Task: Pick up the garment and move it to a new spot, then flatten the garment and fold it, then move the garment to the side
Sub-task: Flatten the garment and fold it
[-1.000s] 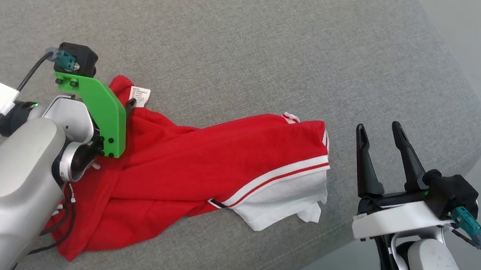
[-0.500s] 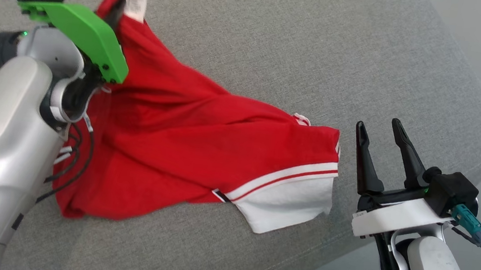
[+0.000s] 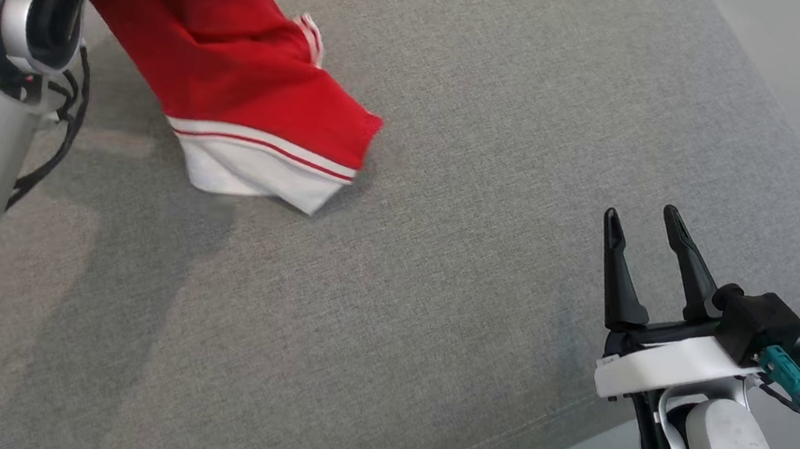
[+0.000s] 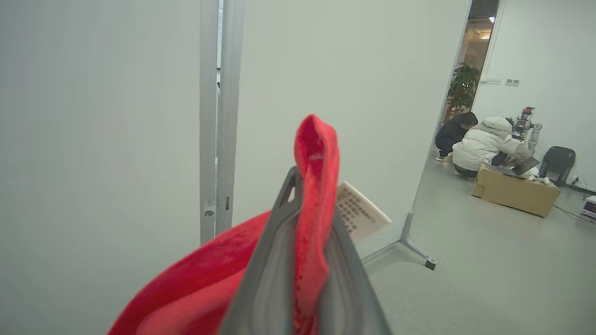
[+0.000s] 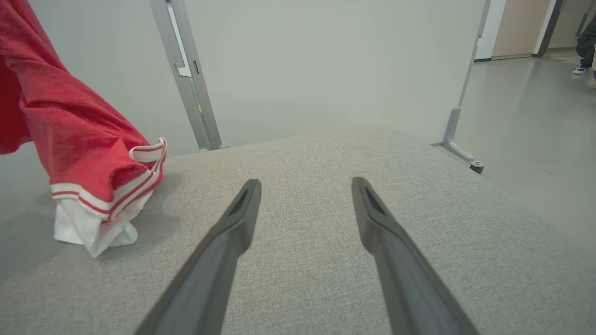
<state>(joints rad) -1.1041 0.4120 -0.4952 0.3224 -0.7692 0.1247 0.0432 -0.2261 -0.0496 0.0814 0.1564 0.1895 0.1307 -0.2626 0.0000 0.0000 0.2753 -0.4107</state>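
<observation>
**Item: red garment (image 3: pixel 236 78), hoisted by one edge over the grey cushion (image 3: pixel 437 296).**
Left gripper (image 4: pixel 311 200) is clamped on a narrow fold beside the care label (image 4: pixel 361 211). Right gripper (image 3: pixel 642 216) is spread wide, empty and well apart from the cloth. White hem (image 5: pixel 88 228) touches the cushion at its far left. Risks: the thin pinch may slip under the hanging weight; the trailing hem may drag and bunch, hampering flattening.
</observation>
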